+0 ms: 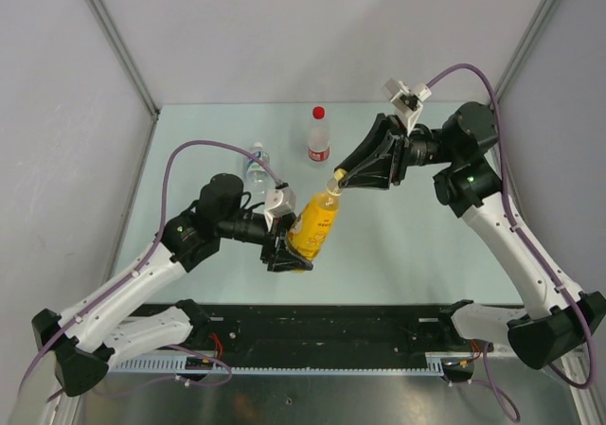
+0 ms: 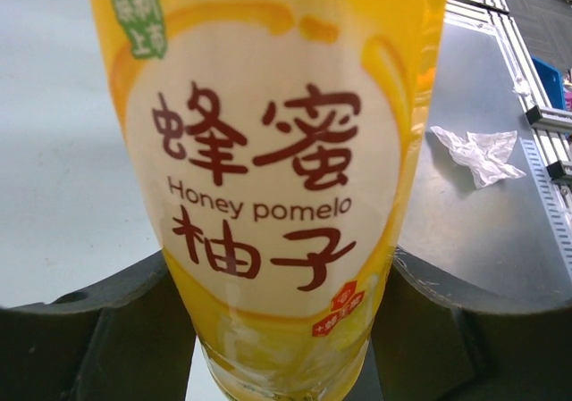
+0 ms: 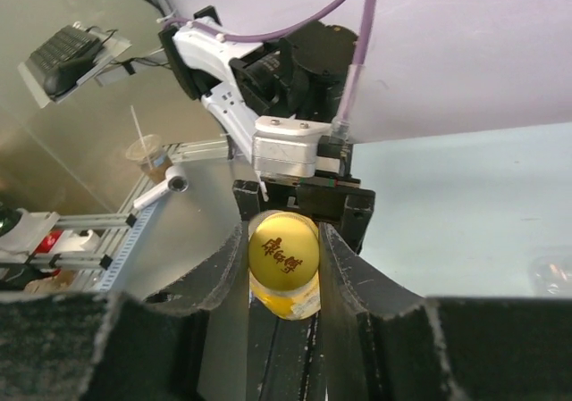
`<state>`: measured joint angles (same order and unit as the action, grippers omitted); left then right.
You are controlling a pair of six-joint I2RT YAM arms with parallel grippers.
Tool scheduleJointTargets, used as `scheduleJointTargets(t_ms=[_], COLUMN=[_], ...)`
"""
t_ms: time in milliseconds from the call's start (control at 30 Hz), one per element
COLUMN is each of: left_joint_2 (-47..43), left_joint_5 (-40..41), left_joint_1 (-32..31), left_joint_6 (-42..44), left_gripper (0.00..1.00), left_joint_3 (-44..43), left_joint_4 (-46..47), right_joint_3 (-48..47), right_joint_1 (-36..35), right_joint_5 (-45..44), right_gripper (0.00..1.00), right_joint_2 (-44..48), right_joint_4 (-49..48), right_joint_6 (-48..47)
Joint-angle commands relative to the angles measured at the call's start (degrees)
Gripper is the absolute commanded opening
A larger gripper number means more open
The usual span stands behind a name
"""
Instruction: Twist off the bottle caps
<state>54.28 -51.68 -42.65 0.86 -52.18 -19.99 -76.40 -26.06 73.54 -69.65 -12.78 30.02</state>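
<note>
The small round yellow plastic screw cap (image 3: 283, 254) is off the neck of the plastic bottle of yellow-orange drink (image 1: 315, 224), whose white label reads "Honey pomelo". The right pincer (image 3: 283, 269) is closed on this cap, one dark finger (image 3: 223, 271) pressed to each side of it. The bottle is tilted, with its neck leaning up and away towards the right arm. Its lower body is clamped in the left pincer (image 2: 281, 347), whose two black fingers (image 2: 98, 329) touch the bottle's sides just below the label. The bottle's base does not touch the pale green worktop (image 1: 407, 245).

Beyond the yellow bottle, further from the arm bases, a clear plastic bottle with a red-white label (image 1: 319, 143) stands upright on the worktop, its tiny red cap (image 1: 319, 113) on top, well apart from both pincers. Left of the yellow bottle and also further back is a clear plastic bottle with a blue-white label (image 1: 256, 165), partly hidden behind the left arm's purple cable; its cap is too small to make out.
</note>
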Motion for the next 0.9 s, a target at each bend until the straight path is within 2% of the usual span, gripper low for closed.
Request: scheduleJointTargets(t_ms=[0, 267, 533, 733, 867], left_joint_2=[-0.95, -1.96, -3.64, -5.5, -7.09], left_joint_5=[-3.15, 1.41, 8.46, 17.82, 24.35], left_joint_1=[0.04, 0.07, 0.03, 0.04, 0.06], left_joint_6=[0.87, 1.79, 2.44, 2.38, 2.01], left_gripper=[0.0, 0.0, 0.0, 0.0, 0.0], left_joint_3=[-1.84, -1.77, -1.86, -1.69, -1.68], left_joint_4=[3.99, 3.94, 3.98, 3.99, 4.01], right_joint_3=[-0.65, -0.59, -0.59, -0.62, -0.59], right_joint_1=[3.28, 9.18, 10.15, 10.15, 9.75], right_joint_5=[-6.09, -16.49, -18.85, -24.05, -29.61], right_gripper=[0.0, 0.0, 0.0, 0.0, 0.0], right_joint_2=[2.13, 3.93, 3.28, 1.83, -0.17], right_joint_4=[-3.63, -2.03, 1.1, 10.55, 20.78], right_joint_6=[1.39, 3.17, 2.55, -2.81, -7.03])
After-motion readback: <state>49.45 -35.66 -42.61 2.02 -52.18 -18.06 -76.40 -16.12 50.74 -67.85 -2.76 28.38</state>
